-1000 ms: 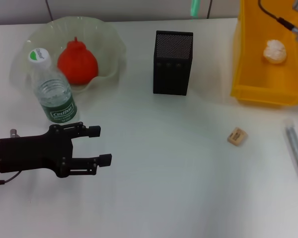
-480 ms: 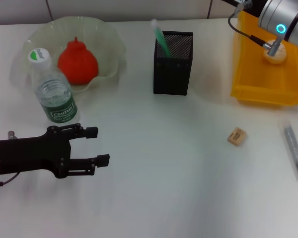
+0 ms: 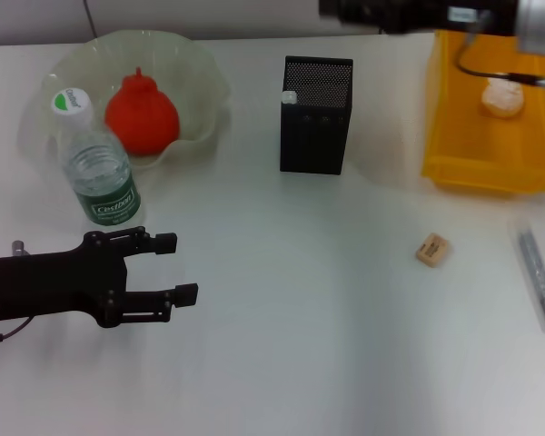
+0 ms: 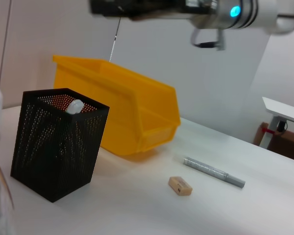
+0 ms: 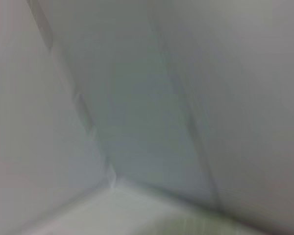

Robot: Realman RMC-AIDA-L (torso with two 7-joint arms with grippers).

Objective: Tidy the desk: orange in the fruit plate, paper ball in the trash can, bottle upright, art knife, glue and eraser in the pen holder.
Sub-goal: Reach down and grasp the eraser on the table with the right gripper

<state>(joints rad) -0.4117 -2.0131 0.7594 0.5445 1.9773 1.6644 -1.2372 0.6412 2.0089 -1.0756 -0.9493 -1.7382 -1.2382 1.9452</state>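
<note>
Yellow plastic marks the one trash can [image 3: 490, 136] at two o'clock on the white table [image 3: 300, 345], and one paper ball [image 3: 502, 97] lies inside it. One black mesh pen holder [image 3: 316, 116] stands at twelve o'clock, with a small white tip [image 3: 290, 96] showing at its rim on the side toward the plate. One pale green fruit plate [image 3: 200, 77] sits at ten o'clock holding one orange [image 3: 142, 113]. One bottle [image 3: 97, 168] stands upright just beside the plate's near edge, white cap on top. One tan eraser [image 3: 433, 250] lies flat on the table at three o'clock, well apart from the holder. One grey pen-like stick [image 3: 538, 280], likely the art knife, lies near the table's right edge beyond the eraser.

Of the two arms, the left gripper [image 3: 180, 268] hovers low at eight o'clock, arm level, fingers pointing toward the table's middle and spread apart with nothing between them, near the bottle but not touching it. The right gripper [image 3: 345, 9] is at the far edge at one o'clock, its arm stretched sideways above the trash can and holder; whether its fingers are apart or together cannot be told. The right wrist view shows only blurred pale surfaces.
</note>
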